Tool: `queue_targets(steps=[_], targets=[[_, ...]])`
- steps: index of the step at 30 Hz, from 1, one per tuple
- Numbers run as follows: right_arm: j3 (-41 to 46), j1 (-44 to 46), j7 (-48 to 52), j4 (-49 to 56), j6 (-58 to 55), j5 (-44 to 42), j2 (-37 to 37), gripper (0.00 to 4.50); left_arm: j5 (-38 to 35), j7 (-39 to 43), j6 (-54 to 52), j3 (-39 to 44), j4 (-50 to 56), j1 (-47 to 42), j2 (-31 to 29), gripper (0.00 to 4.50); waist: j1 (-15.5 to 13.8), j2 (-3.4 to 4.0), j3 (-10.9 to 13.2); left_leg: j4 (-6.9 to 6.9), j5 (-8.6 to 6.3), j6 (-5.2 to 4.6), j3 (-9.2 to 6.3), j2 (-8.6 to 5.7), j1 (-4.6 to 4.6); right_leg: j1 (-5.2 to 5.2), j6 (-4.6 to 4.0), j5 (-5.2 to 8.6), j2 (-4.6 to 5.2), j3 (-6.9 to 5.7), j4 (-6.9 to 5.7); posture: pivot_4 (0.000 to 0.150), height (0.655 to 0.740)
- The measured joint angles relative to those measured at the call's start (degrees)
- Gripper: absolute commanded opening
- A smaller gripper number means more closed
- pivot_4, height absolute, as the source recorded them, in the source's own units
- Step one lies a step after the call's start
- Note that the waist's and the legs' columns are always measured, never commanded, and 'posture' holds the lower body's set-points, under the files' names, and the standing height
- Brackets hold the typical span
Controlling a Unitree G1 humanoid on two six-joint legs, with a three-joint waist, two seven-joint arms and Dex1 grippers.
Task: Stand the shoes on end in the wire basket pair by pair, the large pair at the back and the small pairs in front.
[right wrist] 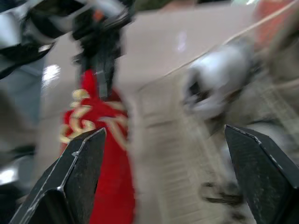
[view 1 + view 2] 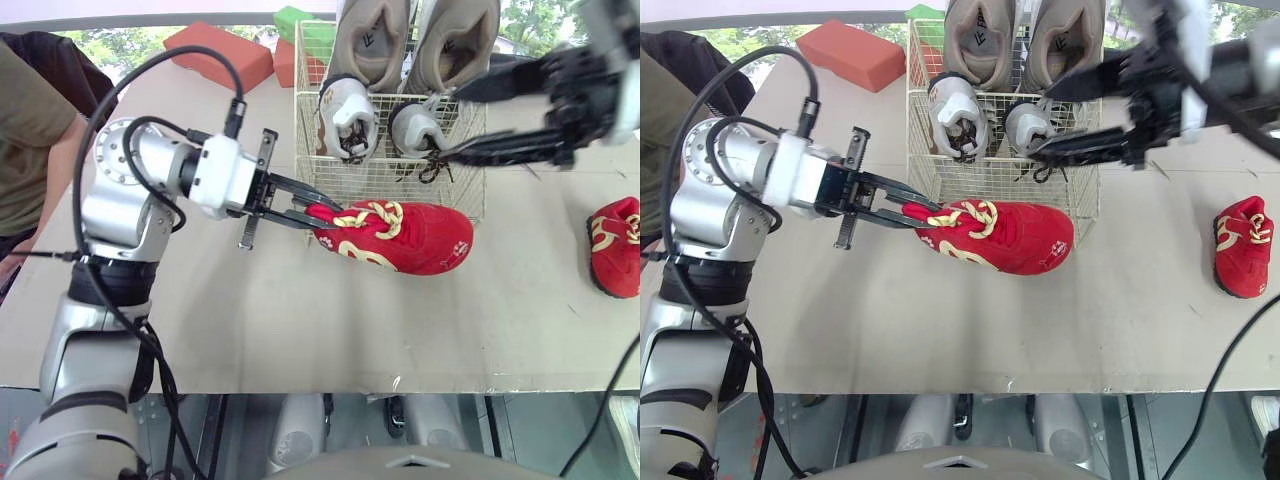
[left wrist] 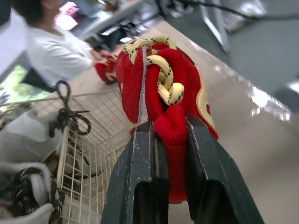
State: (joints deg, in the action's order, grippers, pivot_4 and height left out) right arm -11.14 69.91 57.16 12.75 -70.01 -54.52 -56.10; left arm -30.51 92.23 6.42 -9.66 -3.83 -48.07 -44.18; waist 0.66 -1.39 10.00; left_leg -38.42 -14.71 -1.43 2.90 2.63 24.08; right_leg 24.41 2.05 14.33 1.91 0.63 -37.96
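Note:
The wire basket (image 2: 400, 182) stands at the table's back. In its rear, two large taupe shoes (image 2: 370, 40) stand on end. Two small grey-white shoes (image 2: 348, 115) stand in front of them. My left gripper (image 2: 320, 215) is shut on the tongue of a red shoe (image 2: 410, 235) with yellow laces. That shoe is held sideways in the air just in front of the basket, toe to the right. Its mate, a second red shoe (image 2: 615, 245), lies on the table far right. My right gripper (image 2: 452, 122) hangs open over the basket's right side, above the right grey shoe (image 2: 415, 128).
Red blocks (image 2: 220, 55) and a green box (image 2: 295, 20) lie behind the basket on the left. A person (image 2: 30, 130) stands at the table's left edge. Bare tabletop (image 2: 300, 320) runs from the basket to the front edge.

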Motion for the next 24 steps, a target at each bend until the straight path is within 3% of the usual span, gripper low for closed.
queue_targets(steps=[5,6,9,10,13,14,15,16,19,20,21,24], targets=[[-5.6,0.2,-0.1,-2.1,-9.3,0.0,6.6,3.91,1.8,0.0,8.8,-4.5,-4.3,-4.8,2.5,0.19,-0.1,0.0,0.0,-0.36,0.01,0.01,-0.11,0.0,0.9,0.78,0.03,-0.02,0.03,-0.14,-0.31,0.15,0.74],[-6.3,0.2,-0.1,-2.9,-10.1,0.6,7.2,3.39,2.3,0.0,10.7,-4.7,-5.4,-5.3,2.9,0.19,-0.2,0.0,0.0,-0.4,0.01,0.01,-0.12,-0.01,0.94,0.81,0.03,-0.02,0.04,-0.13,-0.32,0.15,0.74],[-7.1,0.1,0.4,-4.2,-10.9,2.2,7.8,2.64,3.2,0.0,14.2,-4.7,-7.9,-6.1,4.5,0.19,-0.2,0.0,0.0,-0.52,0.0,-0.01,-0.13,-0.01,0.99,0.83,0.04,-0.02,0.04,-0.15,-0.37,0.15,0.74],[-7.3,-0.1,0.8,-4.4,-11.0,2.6,7.9,1.96,3.5,0.0,15.3,-4.7,-8.5,-6.2,5.0,0.19,-0.1,0.0,0.0,-0.56,-0.01,-0.03,-0.13,-0.01,0.99,0.83,0.04,-0.02,0.04,-0.15,-0.41,0.15,0.74],[-7.2,-1.0,1.5,-5.3,-11.7,3.0,8.0,0.88,3.7,0.0,17.6,-4.3,-9.5,-6.4,5.6,0.19,-0.1,0.0,0.0,-0.78,-0.03,-0.05,-0.13,-0.01,0.96,0.83,0.04,-0.02,0.04,-0.13,-0.68,0.15,0.74],[-7.2,-1.0,1.5,-5.4,-11.8,3.2,8.0,0.34,3.7,0.0,18.1,-4.3,-9.7,-6.4,5.7,0.19,-0.1,0.0,0.0,-0.8,-0.03,-0.05,-0.12,-0.01,0.94,0.83,0.04,-0.02,0.04,-0.11,-0.74,0.15,0.74],[-7.2,-1.0,1.7,-5.3,-11.8,3.4,7.9,0.18,3.8,0.0,18.4,-4.1,-9.9,-6.4,5.9,0.19,0.0,0.0,0.0,-0.83,-0.03,-0.05,-0.12,-0.02,0.91,0.83,0.04,-0.02,0.04,-0.1,-0.83,0.15,0.74],[-6.7,-1.4,2.1,-5.0,-11.7,3.7,7.7,0.0,3.8,0.0,18.9,-3.2,-10.1,-6.4,6.6,0.99,0.0,0.0,0.0,-0.86,-0.03,-0.05,-0.13,-0.02,0.88,0.83,0.04,-0.02,0.03,-0.1,-0.89,0.15,0.74],[-4.6,-2.9,2.0,-4.6,-11.9,3.6,7.8,0.0,2.9,-1.6,17.7,-0.4,-9.5,-6.3,7.3,1.94,0.0,0.0,0.0,-0.88,-0.02,-0.05,-0.14,-0.01,0.84,0.81,0.04,-0.02,0.01,-0.1,-0.94,0.15,0.74],[-2.4,-4.5,1.4,-4.6,-12.6,2.9,8.2,0.0,1.3,-4.9,14.2,1.8,-8.5,-6.1,7.3,2.57,0.0,0.0,0.0,-0.89,-0.03,-0.05,-0.14,0.01,0.85,0.82,0.05,-0.02,0.02,-0.07,-0.94,0.15,0.74],[-1.2,-5.4,1.0,-4.6,-13.0,2.4,8.7,0.0,0.3,-6.9,11.8,3.2,-7.8,-6.0,7.2,2.83,0.0,0.0,0.0,-0.89,-0.03,-0.05,-0.14,0.02,0.85,0.82,0.05,-0.02,0.02,-0.06,-0.94,0.15,0.74],[7.2,-9.1,-3.0,-4.1,-15.6,-1.1,13.1,0.0,-7.1,-18.3,-6.9,9.0,-1.0,-2.2,3.0,4.18,0.7,0.0,0.0,-0.8,-0.02,-0.05,-0.31,0.12,0.74,0.83,0.08,-0.03,0.0,0.14,-0.96,0.15,0.74]])
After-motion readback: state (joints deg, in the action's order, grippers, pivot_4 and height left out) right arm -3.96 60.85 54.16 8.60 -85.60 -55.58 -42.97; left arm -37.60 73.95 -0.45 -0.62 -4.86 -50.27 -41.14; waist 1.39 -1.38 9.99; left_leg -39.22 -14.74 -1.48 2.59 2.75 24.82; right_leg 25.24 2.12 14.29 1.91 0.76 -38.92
